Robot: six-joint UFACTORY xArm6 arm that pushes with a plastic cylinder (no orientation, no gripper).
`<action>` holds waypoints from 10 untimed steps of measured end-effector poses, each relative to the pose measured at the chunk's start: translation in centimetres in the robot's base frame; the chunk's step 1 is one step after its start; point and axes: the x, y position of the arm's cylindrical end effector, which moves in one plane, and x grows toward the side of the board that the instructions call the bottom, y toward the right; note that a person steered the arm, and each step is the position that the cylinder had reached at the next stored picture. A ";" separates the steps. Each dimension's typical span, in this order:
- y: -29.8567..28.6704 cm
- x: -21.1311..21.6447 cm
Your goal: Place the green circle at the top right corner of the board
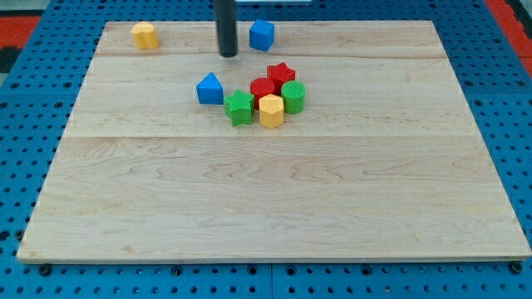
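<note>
Blue pegboard frames a pale wooden bench from edge to edge, and the action sits in the upper middle of the frame. Eyes on the green circle: it's the round green block at the right-hand end of a tight little cluster, well short of the board's top right corner, which is where it has to end up. It's boxed in on its left. The yellow hexagon touches it on the lower left, the red cylinder presses in just beside it, and the red star sits right above, close enough to look like contact. Further left in the same huddle is a second green block, ribbed and more angular, so that one's the decoy.

Moving outward, the blue triangle stands a little apart on the cluster's left. Up near the top edge, the blue cube sits alone, and the yellow block is far off in the upper left.

My tip is down on the board between the blue cube and the blue triangle, above and left of the cluster, touching nothing. No end effector to speak of here, just a bare rod, so nothing is clenched or carried.

My read: that position is on the wrong side for a clean shove. The circle's right and upper right look free, so the rod likely needs to come round to its lower left, squeezing past the yellow hexagon, or the neighbours get dragged along.
</note>
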 end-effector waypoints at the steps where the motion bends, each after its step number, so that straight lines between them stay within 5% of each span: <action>1: 1.6 -4.4; 4: 5.4 -5.2; 9: 3.0 -5.2; 10: -1.6 -2.5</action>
